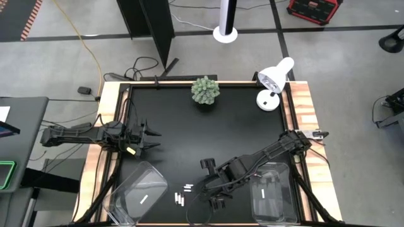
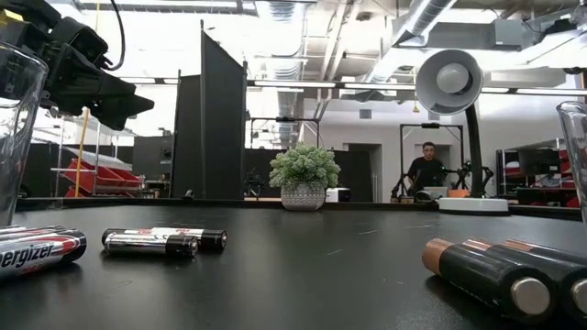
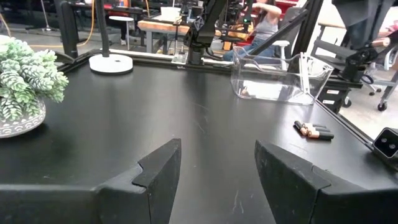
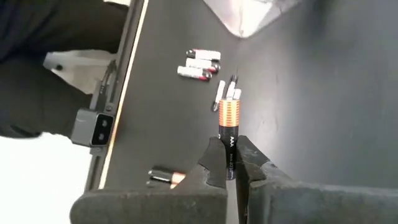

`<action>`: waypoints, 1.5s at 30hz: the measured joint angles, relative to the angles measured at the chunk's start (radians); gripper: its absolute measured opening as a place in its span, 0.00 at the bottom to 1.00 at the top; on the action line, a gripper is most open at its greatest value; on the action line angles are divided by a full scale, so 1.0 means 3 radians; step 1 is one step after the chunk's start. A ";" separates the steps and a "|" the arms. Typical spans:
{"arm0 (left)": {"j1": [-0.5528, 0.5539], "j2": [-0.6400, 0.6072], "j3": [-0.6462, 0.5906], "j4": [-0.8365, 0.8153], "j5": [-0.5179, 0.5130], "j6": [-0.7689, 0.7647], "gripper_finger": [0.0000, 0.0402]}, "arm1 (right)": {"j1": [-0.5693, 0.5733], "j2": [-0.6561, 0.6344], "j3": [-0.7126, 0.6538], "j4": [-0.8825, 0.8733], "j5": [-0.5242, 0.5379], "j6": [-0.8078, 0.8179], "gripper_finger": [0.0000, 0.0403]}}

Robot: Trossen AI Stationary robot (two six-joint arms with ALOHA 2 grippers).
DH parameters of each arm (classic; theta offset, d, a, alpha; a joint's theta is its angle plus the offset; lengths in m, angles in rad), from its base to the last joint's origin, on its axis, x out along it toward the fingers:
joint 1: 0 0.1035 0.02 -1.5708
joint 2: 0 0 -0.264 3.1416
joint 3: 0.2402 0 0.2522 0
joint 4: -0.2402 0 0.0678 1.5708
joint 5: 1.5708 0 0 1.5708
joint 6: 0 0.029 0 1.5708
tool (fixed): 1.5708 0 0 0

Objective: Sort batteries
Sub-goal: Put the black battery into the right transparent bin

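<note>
Only wrist view shows right hand (image 4: 230,167) gripping battery (image 4: 229,127).

Energizer battery (image 2: 37,254) cropped; bin (image 2: 18,137) cropped

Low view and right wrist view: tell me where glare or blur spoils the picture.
Low view: the ceiling lights wash out the room above, and the nearest dark batteries are soft. Right wrist view: the battery in the right gripper is sharp; the white batteries beyond are slightly blurred, and the bottom-left corner is blown white.
</note>
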 joint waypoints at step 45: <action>0.0000 0.0000 0.0000 -0.0001 0.0001 0.0061 0.50 | 0.1135 -0.0438 -0.0595 -0.1265 0.1036 0.3236 0.02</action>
